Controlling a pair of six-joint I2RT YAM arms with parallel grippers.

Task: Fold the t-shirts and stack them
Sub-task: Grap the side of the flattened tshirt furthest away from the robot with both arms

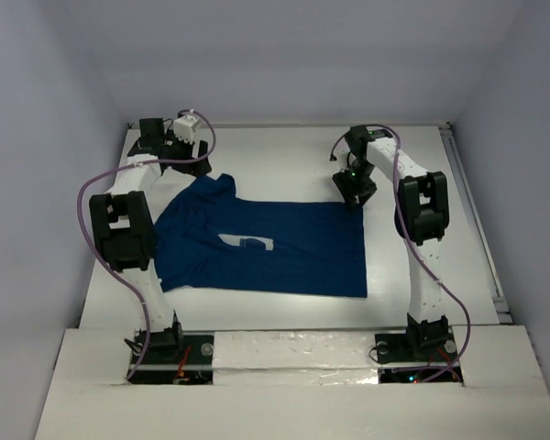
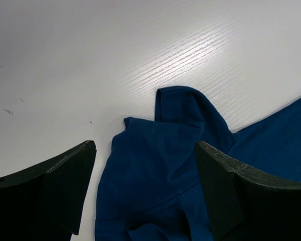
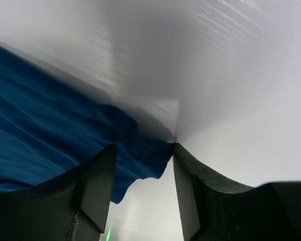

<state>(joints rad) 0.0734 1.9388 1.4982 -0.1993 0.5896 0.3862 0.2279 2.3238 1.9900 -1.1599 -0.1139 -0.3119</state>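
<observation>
Counter [image 1: 284,147] has the navy t-shirt [image 1: 293,257] spread flat mid-frame, collar left, hem right. Cloth looks light and limp and will likely sag and drag, so pinch edges, not the middle. Left claw [image 2: 145,150] gapes wide over the upper-left sleeve, right claw [image 3: 144,150] sits parted astride the upper-right hem corner; neither is clamped.

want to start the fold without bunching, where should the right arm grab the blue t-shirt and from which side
Grip the far hem corner of the t-shirt, coming down from above. The cloth lies flat on the table, so that free corner should lift easiest, and it sits between the fingers of the open right end effector.
</observation>
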